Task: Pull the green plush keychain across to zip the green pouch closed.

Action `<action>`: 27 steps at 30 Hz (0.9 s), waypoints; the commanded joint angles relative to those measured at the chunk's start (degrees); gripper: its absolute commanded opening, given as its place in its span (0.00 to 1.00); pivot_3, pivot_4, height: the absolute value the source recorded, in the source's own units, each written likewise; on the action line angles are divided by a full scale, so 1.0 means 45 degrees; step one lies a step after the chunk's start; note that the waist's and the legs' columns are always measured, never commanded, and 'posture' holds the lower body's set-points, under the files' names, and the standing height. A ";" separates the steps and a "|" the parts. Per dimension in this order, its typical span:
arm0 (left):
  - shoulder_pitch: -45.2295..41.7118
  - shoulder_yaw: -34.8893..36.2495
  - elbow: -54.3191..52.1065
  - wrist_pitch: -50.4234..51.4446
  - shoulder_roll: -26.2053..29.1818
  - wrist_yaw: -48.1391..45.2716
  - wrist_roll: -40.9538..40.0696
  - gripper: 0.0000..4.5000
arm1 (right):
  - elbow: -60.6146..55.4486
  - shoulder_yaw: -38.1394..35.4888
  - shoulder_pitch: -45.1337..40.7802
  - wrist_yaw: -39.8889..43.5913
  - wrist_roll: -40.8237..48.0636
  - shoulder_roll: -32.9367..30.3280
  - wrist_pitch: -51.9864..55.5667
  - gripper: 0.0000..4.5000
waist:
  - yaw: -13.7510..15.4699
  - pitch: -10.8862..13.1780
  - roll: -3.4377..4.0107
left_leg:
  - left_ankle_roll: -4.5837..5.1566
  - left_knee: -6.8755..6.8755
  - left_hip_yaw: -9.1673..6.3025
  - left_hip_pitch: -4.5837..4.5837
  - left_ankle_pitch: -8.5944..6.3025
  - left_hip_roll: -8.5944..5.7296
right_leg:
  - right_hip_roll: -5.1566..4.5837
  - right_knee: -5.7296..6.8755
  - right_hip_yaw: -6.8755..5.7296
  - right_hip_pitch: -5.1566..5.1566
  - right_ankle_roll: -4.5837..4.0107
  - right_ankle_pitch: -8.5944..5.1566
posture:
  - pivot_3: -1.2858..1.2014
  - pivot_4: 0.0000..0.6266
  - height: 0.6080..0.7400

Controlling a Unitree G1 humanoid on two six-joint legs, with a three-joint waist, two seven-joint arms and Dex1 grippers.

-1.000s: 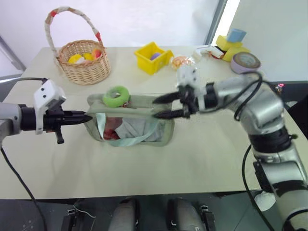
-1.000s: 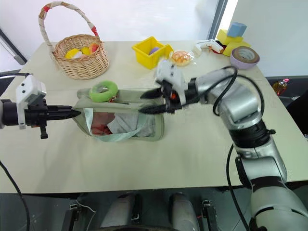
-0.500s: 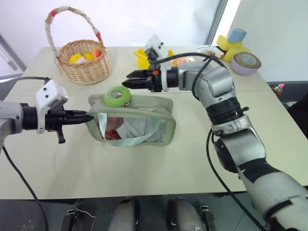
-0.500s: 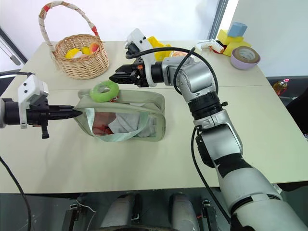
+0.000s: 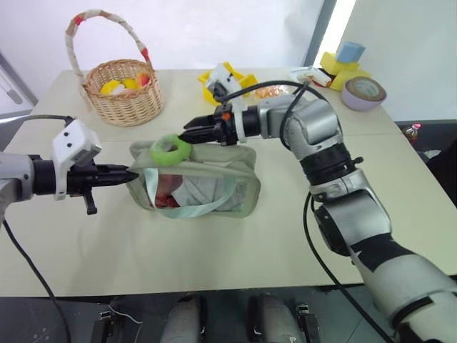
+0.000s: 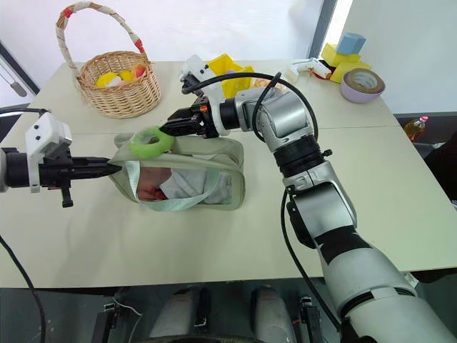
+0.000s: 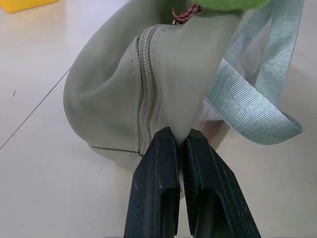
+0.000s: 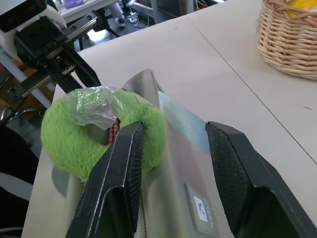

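Pale surface: green pouch sitting centre. Left tool pinching pouch's nine-o'clock end; right tool gaping beside green plush keychain. Risking plush slipping, closing off-centre.

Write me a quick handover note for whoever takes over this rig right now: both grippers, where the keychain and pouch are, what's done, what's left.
Left gripper: shut on the green pouch, pinching the fabric at its end beside the zipper, bracing it.
Right gripper: open, fingers straddling the edge of the green plush keychain, not yet closed on it.
Pouch stands on the table in front of the robot, top open; the keychain sits at the end nearest the left gripper.
Done: pouch braced, right gripper lined up at the keychain.
Left: close on the keychain, then pull it along the top, away from the left gripper, until the pouch is zipped.
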 commanded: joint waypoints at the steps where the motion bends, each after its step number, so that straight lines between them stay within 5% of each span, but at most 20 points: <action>1: -0.0107 0.0026 -0.0135 -0.0106 0.0045 -0.0034 -0.0044 0.00 | -0.0136 -0.1041 -0.0829 0.0094 0.0696 -0.0106 0.0699 0.58 | 0.0003 0.0000 0.0000 | 0.0000 -0.0001 -0.0001 0.0000 0.0000 0.0000 | 0.0000 -0.0001 0.0000 0.0000 0.0000 0.0000 | 0.52 0.24 0.99; 5: -0.0188 -0.0030 -0.0084 -0.0134 0.0039 -0.0045 -0.0022 0.00 | -0.0765 -0.1486 -0.0794 0.0040 0.1429 0.0074 0.2086 0.99 | -0.0012 0.0000 0.0000 | 0.0000 -0.0004 -0.0002 0.0000 -0.0001 0.0001 | 0.0000 0.0000 0.0000 0.0000 0.0000 0.0000 | 0.52 0.24 0.99; 22: -0.0324 -0.0156 -0.0120 -0.0088 -0.0016 0.0063 -0.0007 0.00 | -0.1438 -0.0296 0.0253 -0.0395 0.0593 0.0489 0.1190 0.99 | -0.0003 0.0000 0.0001 | 0.0001 -0.0005 -0.0004 0.0000 -0.0001 -0.0001 | 0.0000 -0.0001 -0.0001 0.0000 0.0000 0.0000 | 0.52 0.24 0.99; 25: -0.0293 -0.0186 -0.0104 -0.0149 -0.0068 0.0112 0.0040 0.00 | -0.1742 -0.0680 0.0248 -0.0123 0.1047 0.0211 0.1622 0.80 | 0.0006 0.0000 0.0001 | 0.0001 -0.0005 -0.0004 -0.0001 -0.0001 -0.0001 | 0.0000 -0.0001 -0.0001 0.0000 0.0000 0.0000 | 0.52 0.24 0.99; 27: -0.0360 -0.0247 -0.0064 -0.0180 -0.0118 0.0136 0.0067 0.00 | -0.1868 -0.0883 0.0308 -0.0159 0.1220 0.0061 0.1908 0.57 | 0.0021 0.0000 0.0000 | 0.0001 -0.0004 -0.0003 -0.0001 -0.0001 -0.0001 | -0.0001 -0.0001 0.0000 0.0000 0.0000 0.0000 | 0.52 0.24 0.99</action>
